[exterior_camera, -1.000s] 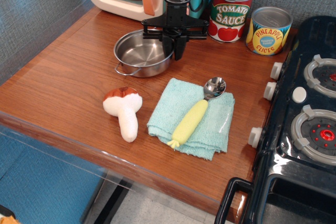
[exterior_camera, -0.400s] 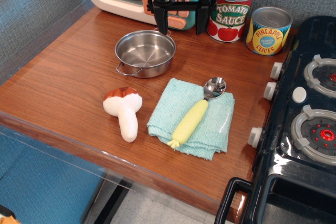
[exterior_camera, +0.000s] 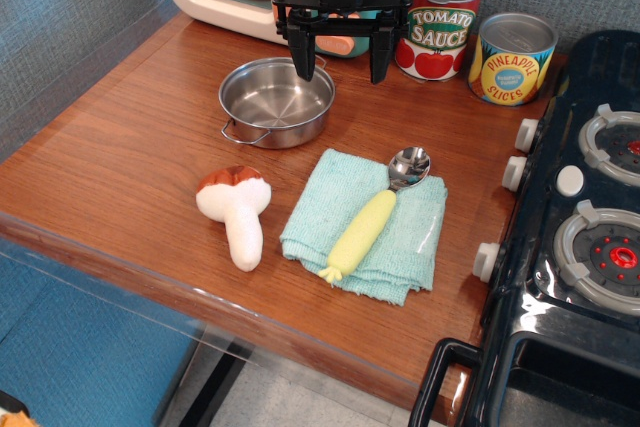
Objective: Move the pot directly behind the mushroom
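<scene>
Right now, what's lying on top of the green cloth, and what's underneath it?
A spoon with a yellow handle lies diagonally on the cloth, its metal bowl reaching just past the far edge. The cloth rests on the wooden table; anything beneath its folds is covered and cannot be seen.

One fixed view looks down from the front at the wooden table [exterior_camera: 120, 147], moderately near.

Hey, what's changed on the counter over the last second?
The gripper let go of the pot, opened wide and lifted off behind its right rim. The pot stayed in place. The mushroom, spoon, towel and cans stayed put.
</scene>
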Robot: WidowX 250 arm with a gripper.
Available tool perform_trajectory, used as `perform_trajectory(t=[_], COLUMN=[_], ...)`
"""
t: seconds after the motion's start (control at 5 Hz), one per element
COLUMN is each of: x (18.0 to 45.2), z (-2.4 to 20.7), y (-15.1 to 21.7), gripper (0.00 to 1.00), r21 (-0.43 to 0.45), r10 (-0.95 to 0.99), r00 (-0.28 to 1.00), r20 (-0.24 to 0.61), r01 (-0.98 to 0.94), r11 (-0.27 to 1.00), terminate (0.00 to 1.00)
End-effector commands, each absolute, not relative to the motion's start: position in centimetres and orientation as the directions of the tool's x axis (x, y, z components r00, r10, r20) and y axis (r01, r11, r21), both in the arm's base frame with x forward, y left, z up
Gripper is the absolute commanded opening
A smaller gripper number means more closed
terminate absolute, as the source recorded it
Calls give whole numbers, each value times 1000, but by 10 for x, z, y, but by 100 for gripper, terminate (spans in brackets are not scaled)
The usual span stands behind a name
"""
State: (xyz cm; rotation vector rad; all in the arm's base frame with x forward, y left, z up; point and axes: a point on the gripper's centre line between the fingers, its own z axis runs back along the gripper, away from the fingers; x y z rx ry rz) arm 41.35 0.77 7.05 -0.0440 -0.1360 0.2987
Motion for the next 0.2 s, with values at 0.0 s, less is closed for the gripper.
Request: perform_trajectory(t=[0.0], x=[414], z=[106], y=[12], gripper=[100], r21=[-89], r10=[304], r00=[929], r20=[210], r01=[-291], r11=[953], terminate=[100])
